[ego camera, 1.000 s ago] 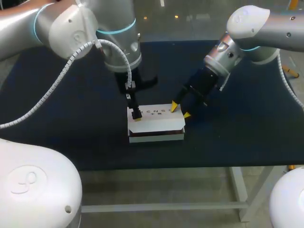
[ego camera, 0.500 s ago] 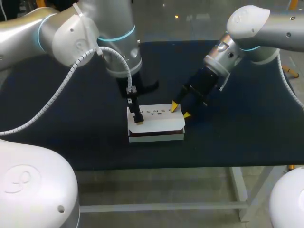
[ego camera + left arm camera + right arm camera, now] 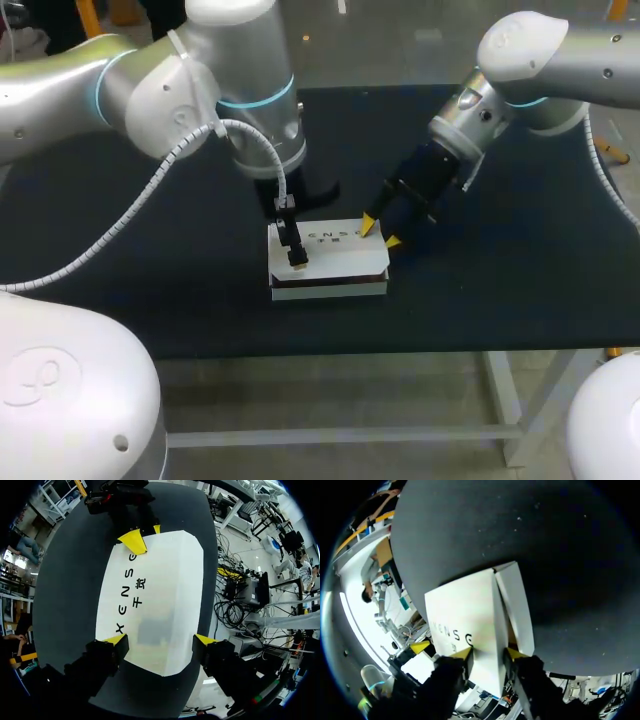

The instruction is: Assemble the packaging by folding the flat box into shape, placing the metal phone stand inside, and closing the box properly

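Observation:
The white box (image 3: 335, 255) with dark letters on its lid lies in the middle of the dark table, and a dark band shows under the lid along its front. My left gripper (image 3: 293, 240) hangs over the box's left end. In the left wrist view this left gripper (image 3: 160, 640) is open, its fingers above the box (image 3: 160, 595). My right gripper (image 3: 380, 233) is at the box's right end. In the right wrist view this gripper (image 3: 487, 654) is shut on the box (image 3: 465, 620) beside a side flap (image 3: 517, 605). No phone stand shows.
The dark table (image 3: 150, 250) is bare around the box on all sides. Its front edge (image 3: 400, 345) runs close below the box. Both arms come in over the far half of the table.
My left gripper has shifted a little toward the table's front over the box's left end, and its fingers have narrowed slightly. The right arm and the box have stayed put.

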### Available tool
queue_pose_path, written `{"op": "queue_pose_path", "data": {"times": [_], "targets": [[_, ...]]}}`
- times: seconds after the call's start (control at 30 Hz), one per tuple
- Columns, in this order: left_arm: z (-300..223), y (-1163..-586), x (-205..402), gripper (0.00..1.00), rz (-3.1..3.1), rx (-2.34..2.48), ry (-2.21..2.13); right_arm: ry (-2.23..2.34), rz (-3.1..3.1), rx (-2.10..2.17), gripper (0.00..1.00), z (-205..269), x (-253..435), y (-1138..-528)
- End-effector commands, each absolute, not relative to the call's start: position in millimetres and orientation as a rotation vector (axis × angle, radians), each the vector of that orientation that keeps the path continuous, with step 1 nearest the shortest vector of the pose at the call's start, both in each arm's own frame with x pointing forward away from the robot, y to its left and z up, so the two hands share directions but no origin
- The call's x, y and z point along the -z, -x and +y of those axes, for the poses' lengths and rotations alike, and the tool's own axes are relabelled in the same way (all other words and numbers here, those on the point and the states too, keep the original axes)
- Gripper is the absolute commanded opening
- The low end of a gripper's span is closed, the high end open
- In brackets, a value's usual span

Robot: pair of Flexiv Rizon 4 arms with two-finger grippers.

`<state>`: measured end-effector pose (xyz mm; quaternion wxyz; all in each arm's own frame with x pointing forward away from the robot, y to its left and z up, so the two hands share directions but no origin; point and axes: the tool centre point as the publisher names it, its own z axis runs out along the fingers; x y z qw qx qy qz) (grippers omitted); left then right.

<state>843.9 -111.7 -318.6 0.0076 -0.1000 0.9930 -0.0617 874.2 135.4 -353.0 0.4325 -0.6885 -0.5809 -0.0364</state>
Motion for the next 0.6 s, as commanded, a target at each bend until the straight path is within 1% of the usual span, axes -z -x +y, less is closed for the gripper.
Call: {"op": "queue_pose_path", "data": {"times": [0.03, 0.27, 0.37, 0.43, 0.53, 0.6], "targets": [[-116.2, -844.1, 322.8, 0.85, 3.098, 0.176, 0.310, 1.713, -1.448, 0.088, 0.44, 135.7, 353.4, -874.8], [-119.7, -843.7, 328.9, 0.81, 3.058, 0.127, 0.323, 1.713, -1.448, 0.088, 0.43, 135.7, 353.4, -874.8], [-120.4, -845.7, 330.7, 0.84, 3.041, 0.117, 0.321, 1.713, -1.448, 0.088, 0.43, 135.7, 353.4, -874.8], [-121.2, -846.9, 331.7, 0.82, 3.038, 0.116, 0.326, 1.713, -1.448, 0.088, 0.43, 135.7, 353.4, -874.8], [-122.2, -847.9, 333.2, 0.76, 3.015, 0.110, 0.322, 1.713, -1.448, 0.088, 0.43, 135.7, 353.4, -874.8], [-122.9, -847.6, 334.4, 0.76, 2.994, 0.106, 0.315, 1.713, -1.448, 0.088, 0.42, 135.7, 353.4, -874.8]]}}
